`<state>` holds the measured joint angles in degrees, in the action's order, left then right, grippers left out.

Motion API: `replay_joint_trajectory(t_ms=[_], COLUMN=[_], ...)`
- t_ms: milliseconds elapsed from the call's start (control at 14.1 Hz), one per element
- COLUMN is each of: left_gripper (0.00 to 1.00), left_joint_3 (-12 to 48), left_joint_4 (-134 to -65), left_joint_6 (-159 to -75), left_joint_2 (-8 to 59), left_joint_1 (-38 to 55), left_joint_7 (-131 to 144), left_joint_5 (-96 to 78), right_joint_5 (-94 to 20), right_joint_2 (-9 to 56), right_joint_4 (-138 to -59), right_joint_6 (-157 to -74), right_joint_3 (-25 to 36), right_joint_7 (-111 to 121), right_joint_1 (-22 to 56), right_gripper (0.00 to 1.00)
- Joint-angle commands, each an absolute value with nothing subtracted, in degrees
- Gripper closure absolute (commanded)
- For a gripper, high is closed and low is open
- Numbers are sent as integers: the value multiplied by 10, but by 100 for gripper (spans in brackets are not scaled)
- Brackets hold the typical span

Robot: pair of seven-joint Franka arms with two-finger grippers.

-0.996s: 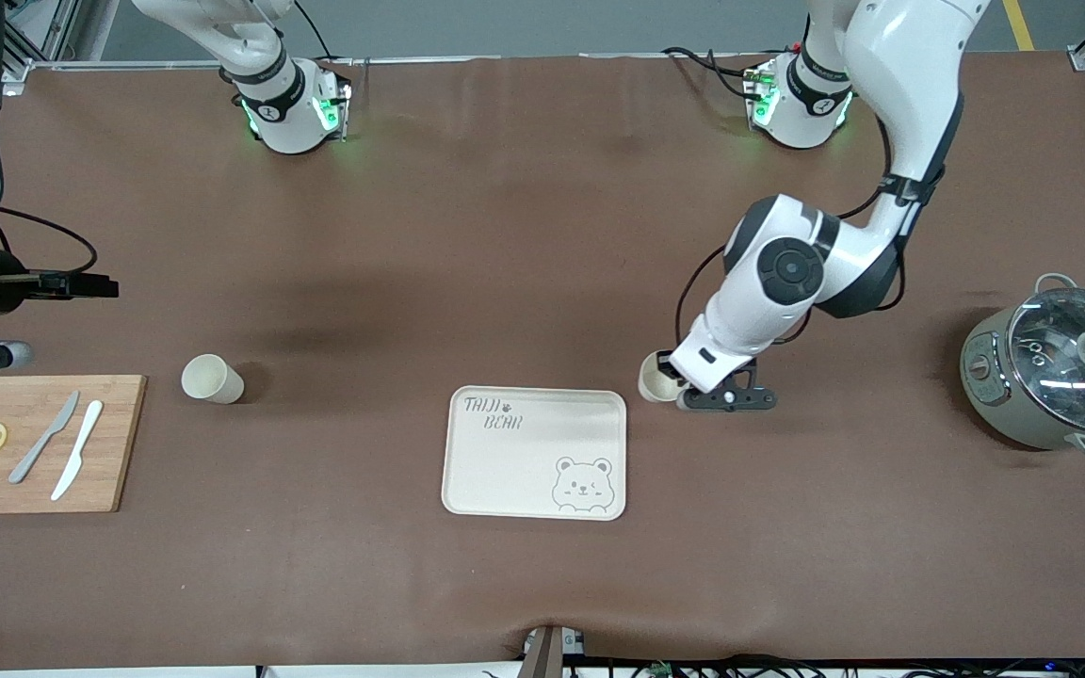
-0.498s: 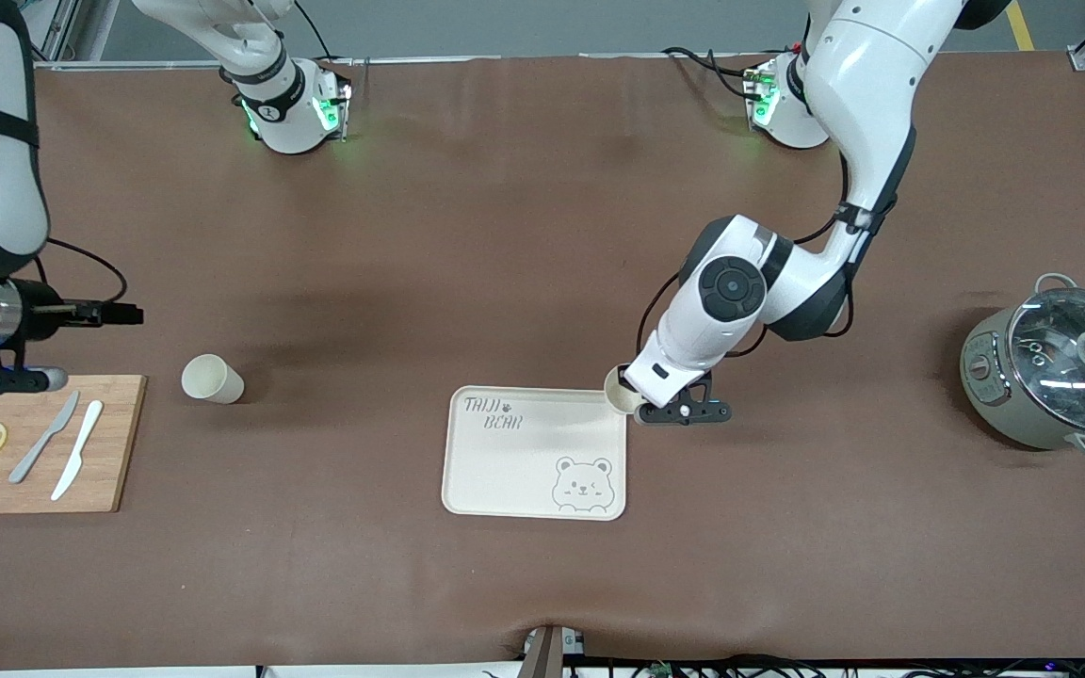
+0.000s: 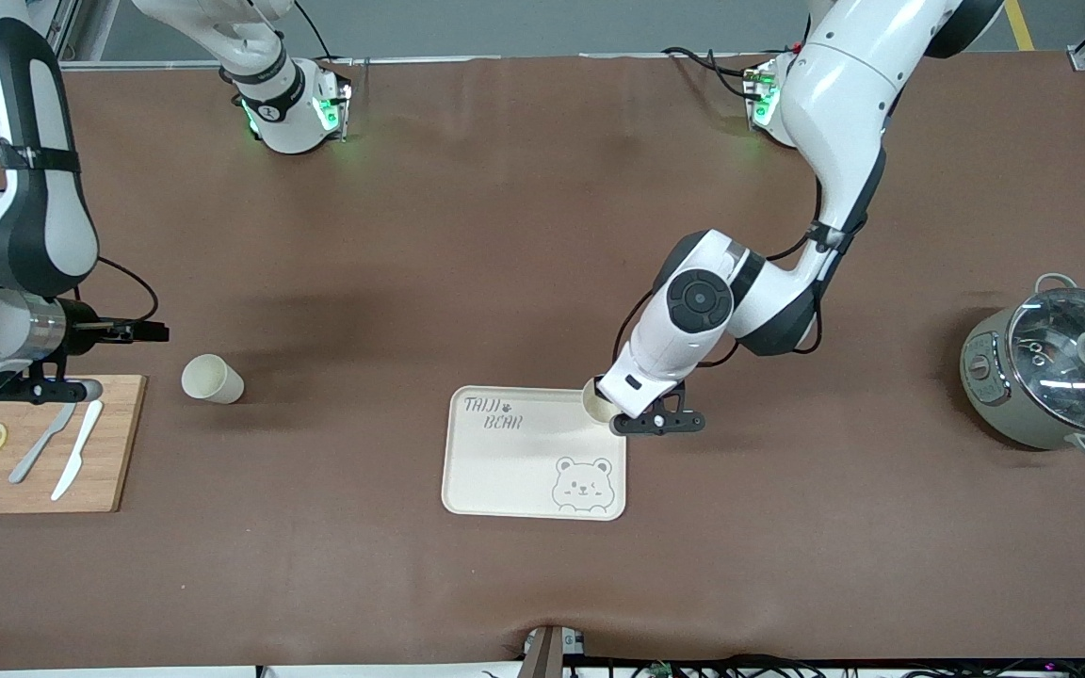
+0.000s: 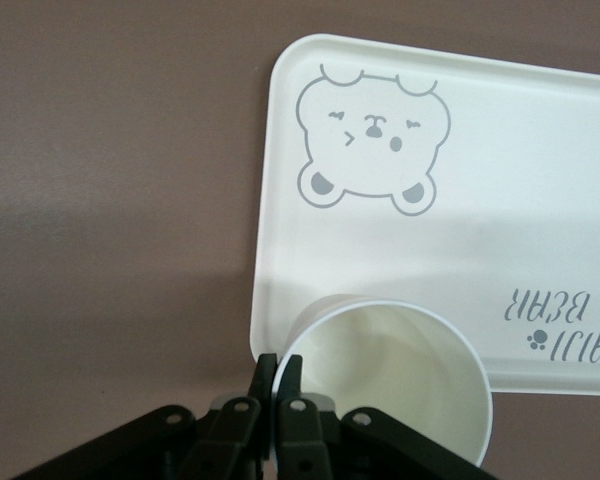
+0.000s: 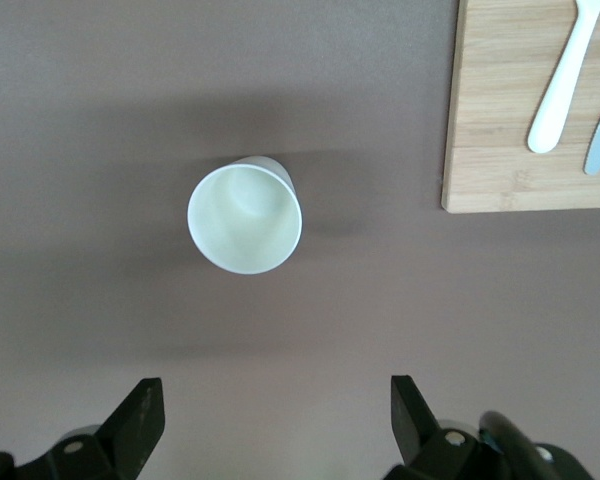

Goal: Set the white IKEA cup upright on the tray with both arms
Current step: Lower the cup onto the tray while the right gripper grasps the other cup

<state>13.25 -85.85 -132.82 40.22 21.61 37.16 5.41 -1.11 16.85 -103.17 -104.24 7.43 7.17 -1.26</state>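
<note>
While the left gripper [image 3: 620, 411] pinches the rim of a white cup [image 4: 395, 375] over the tray [image 3: 505, 471] corner, it should lower level before releasing; the right gripper [image 5: 270, 415] hovers spread above the second cup [image 3: 211, 379].

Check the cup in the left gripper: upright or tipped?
Upright. The cup shows its open mouth facing up, rim pinched by the left gripper, over the tray corner.
</note>
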Motion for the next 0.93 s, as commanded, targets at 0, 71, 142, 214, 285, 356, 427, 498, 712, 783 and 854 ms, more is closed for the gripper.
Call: replay_joint_trajectory(t_ms=[0,71,142,214,285,356,427,498,712,783,854], left_gripper=[100,100,100,100,100,100,100,100,100,100,100], left_joint_3=[113,99,84,71,61,59,59,59,58,58,59], left_joint_4=[-816,-807,-791,-779,-767,-761,-756,-753,-749,-748,-746], left_joint_6=[-1313,-1313,-1313,-1313,-1313,-1314,-1316,-1317,-1318,-1318,-1318], left_joint_2=[426,434,445,457,466,472,475,480,483,483,482], left_joint_1=[235,244,257,269,274,274,274,275,281,281,282], left_joint_7=[386,385,385,386,386,386,386,387,388,389,390], left_joint_5=[70,70,69,69,69,68,68,68,67,67,67], right_joint_5=[-18,-18,-18,-18,-18,-18,-18,-18,-18,-19,-19], right_joint_2=[152,154,155,154,154,154,155,159,162,167,174], right_joint_4=[-1086,-1089,-1098,-1122,-1144,-1155,-1157,-1158,-1165,-1165,-1165], right_joint_6=[-1098,-1104,-1121,-1155,-1189,-1203,-1208,-1224,-1245,-1250,-1263], right_joint_3=[68,68,68,68,68,68,68,67,66,66,66], right_joint_7=[65,65,65,67,69,69,69,69,68,67,65], right_joint_1=[-23,-23,-25,-34,-38,-36,-33,-35,-29,-24,-25], right_gripper=[0,0,0,0,0,0,0,0,0,0,0])
